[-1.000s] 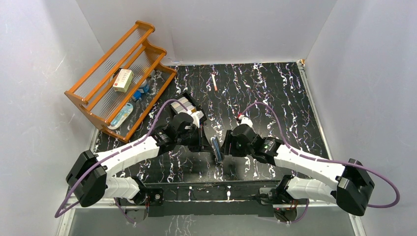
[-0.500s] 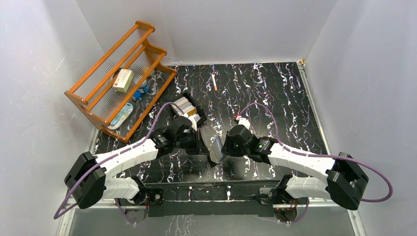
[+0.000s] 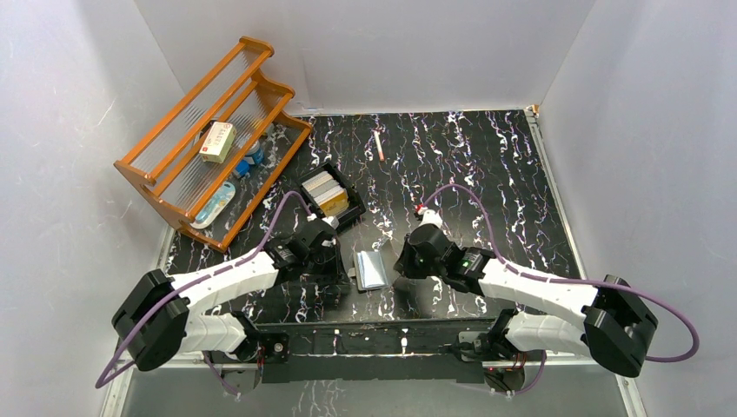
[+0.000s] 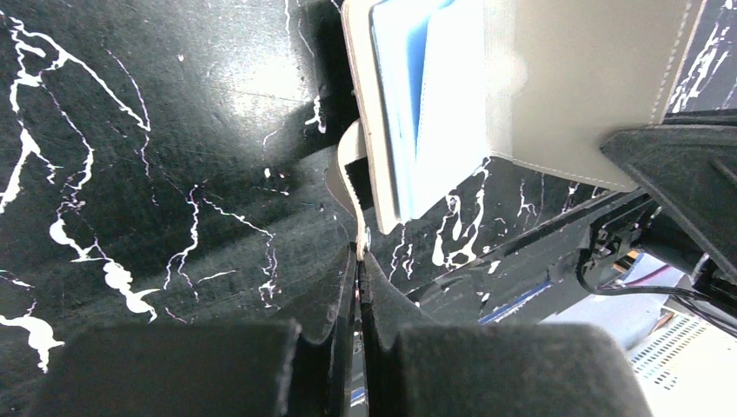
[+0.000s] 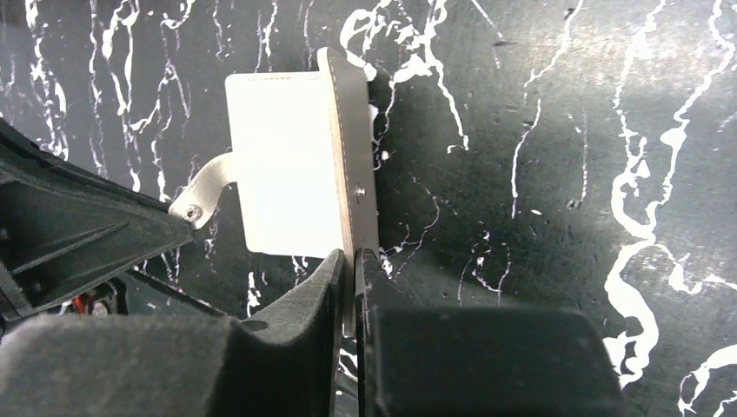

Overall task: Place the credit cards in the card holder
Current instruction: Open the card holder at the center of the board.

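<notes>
Arm pose: the left arm [image 3: 226, 278] runs from its base in the lower left of the top view up and right toward frame centre. The right arm [image 3: 539, 291] mirrors it from the lower right. Both wrists are low over the table, and the grippers face each other across the card holder [image 3: 372, 269].

Left gripper [image 4: 359, 261]: the jaws are pressed together on the holder's thin snap strap [image 4: 348, 169], which curls down from the holder's edge. No gap shows between the fingers.

Right gripper [image 5: 352, 261]: the jaws are narrow and pinch the stitched edge of one flap from the other side.

Card holder: just below the centre of the top view, between the two grippers. It is partly open, grey-brown outside with the pale-blue lining [image 4: 426, 104] showing. Whether it rests on the table or is held just off it cannot be told.

Credit cards [image 3: 323, 187]: these sit in the black tray [image 3: 357, 208], up and left of the holder and apart from it.

Surface: a black marble-pattern table [image 3: 487, 174] with white veins. A thin orange stick [image 3: 379, 145] lies toward the top centre.

Room: plain pale walls [image 3: 417, 52] close in three sides. A wooden rack [image 3: 261, 82] leans at upper left, and a cream box [image 3: 217, 141] sits on it.
</notes>
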Robot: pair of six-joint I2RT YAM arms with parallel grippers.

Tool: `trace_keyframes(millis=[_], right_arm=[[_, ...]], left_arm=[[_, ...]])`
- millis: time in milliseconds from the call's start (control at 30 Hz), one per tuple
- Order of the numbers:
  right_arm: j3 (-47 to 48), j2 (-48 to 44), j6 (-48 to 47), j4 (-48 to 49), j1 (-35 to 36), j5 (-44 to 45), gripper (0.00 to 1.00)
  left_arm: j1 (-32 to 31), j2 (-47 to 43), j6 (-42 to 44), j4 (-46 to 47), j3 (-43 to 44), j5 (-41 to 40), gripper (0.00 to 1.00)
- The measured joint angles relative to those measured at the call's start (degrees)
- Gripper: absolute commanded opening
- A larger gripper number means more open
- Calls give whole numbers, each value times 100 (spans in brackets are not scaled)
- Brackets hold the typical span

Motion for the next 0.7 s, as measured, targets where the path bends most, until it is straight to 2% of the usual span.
trace_keyframes(millis=[133,200,267,467,600,700], right_arm=[[2,103,37,-125,-2,264,29],[2,140,96,-358,-7,433,41],[2,144,155,-586,-7,560,47],[262,232,144,-1471,-33,739,55],[1187,470,101,-2293,-44,658,53],[1928,481,79,-2409,-42,470,50]], left_arm=[[0,96,68,-28,0,-68,3],[0,138,111,-61,0,-116,4],[0,188,151,-83,0,-192,4],[0,339,275,-111,0,-262,4],[0,315,376,-44,0,-227,3],[0,225,396,92,0,-138,0]])
